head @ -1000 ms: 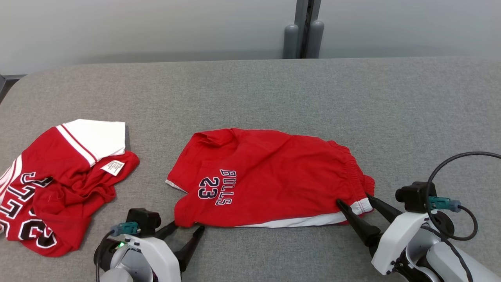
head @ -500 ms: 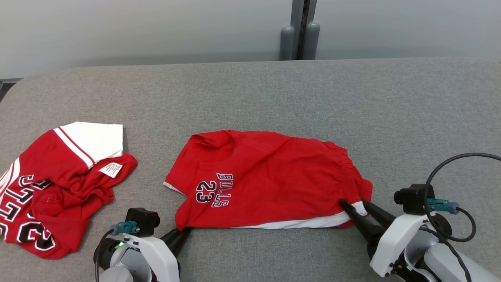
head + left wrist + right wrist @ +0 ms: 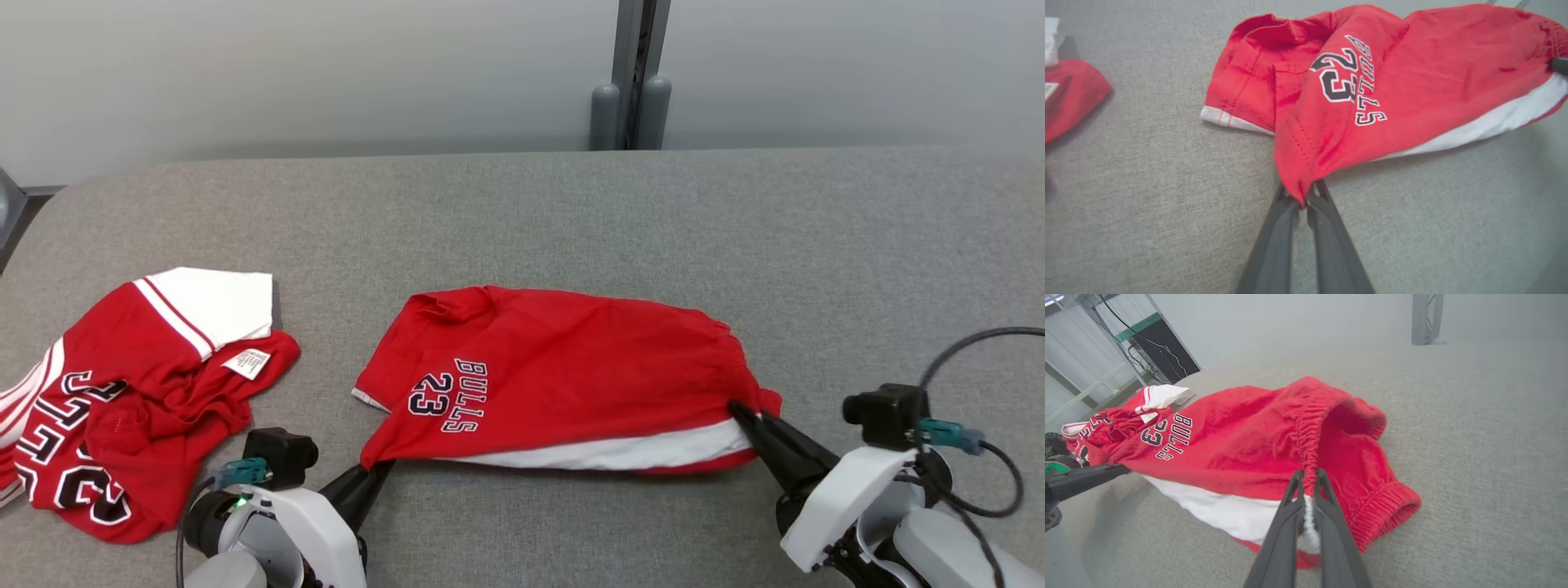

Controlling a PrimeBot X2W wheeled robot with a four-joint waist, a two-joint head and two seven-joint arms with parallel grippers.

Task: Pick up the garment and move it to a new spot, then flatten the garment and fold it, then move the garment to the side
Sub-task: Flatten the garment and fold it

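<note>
Garment (image 3: 571, 376) corners now in clenched left end effector (image 3: 377, 468) and right end effector (image 3: 740, 411), previously agape

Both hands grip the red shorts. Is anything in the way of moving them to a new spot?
Only on the robot's left: a crumpled red-and-white jersey lies there on the table. Nothing visible stands beyond the shorts or to their right.

Left end effector (image 3: 380, 467) and right end effector (image 3: 735, 407) are clamped closed, both angled inward.
</note>
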